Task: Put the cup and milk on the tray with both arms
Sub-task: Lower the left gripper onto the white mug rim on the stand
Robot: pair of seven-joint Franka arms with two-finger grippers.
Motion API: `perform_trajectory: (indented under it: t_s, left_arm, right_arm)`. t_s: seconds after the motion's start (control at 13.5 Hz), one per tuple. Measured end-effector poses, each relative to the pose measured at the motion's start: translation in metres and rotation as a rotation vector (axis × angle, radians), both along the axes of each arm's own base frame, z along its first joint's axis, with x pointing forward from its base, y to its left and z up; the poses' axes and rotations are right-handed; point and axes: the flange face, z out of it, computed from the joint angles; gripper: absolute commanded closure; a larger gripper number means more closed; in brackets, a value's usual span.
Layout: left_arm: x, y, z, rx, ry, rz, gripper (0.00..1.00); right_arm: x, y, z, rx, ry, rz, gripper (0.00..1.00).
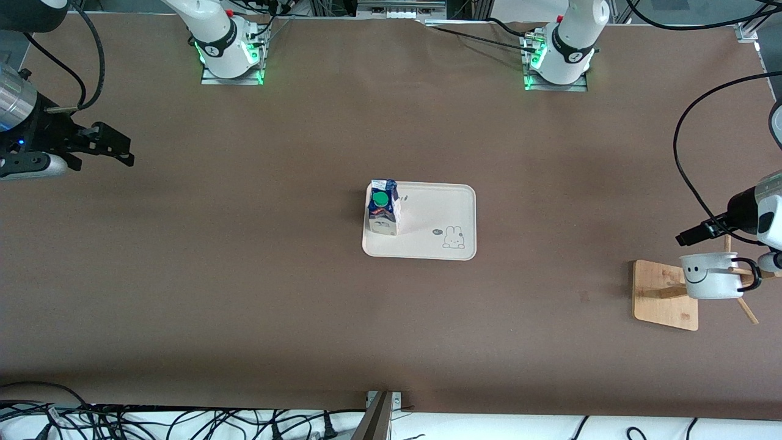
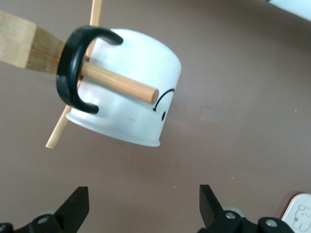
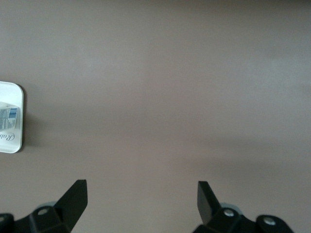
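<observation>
The milk (image 1: pixel 383 208), a dark-blue and white carton with a green cap, stands upright on the cream tray (image 1: pixel 437 208), at the tray's end toward the right arm. The cup (image 1: pixel 712 276), white with a smiley face, hangs by its black handle (image 2: pixel 72 68) on a wooden peg (image 2: pixel 121 83) of the rack. My left gripper (image 1: pixel 691 236) hovers just beside the cup, open (image 2: pixel 144 206), its fingers apart from it. My right gripper (image 1: pixel 121 148) waits open (image 3: pixel 143 199) over bare table toward the right arm's end, holding nothing. The right wrist view catches the tray's corner (image 3: pixel 14 92) and the milk (image 3: pixel 8 116).
The wooden rack has a square base (image 1: pixel 663 296) and slanted pegs, and stands toward the left arm's end of the table. Black cables lie along the table's edge nearest the front camera (image 1: pixel 183 421). Brown tabletop surrounds the tray.
</observation>
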Motion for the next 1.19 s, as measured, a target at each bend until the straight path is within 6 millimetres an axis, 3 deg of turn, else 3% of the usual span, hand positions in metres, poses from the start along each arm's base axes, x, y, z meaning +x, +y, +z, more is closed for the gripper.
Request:
perform_trajectory:
  t_s: [0.22,0.96,1.19]
  left_arm:
    - [0.001,-0.004,-0.001,-0.002,0.000,0.013,0.00]
    - [-0.005,-0.011,-0.001,-0.012,0.091,0.018,0.00]
    - [0.003,-0.009,0.008,0.005,0.007,0.018,0.00]
  right_arm:
    - [0.002,-0.001,0.009,-0.002,-0.020,-0.001,0.00]
    - [0.007,-0.011,0.006,-0.003,-0.030,-0.021,0.00]
    - [0.008,-0.011,0.004,-0.003,-0.030,-0.020,0.00]
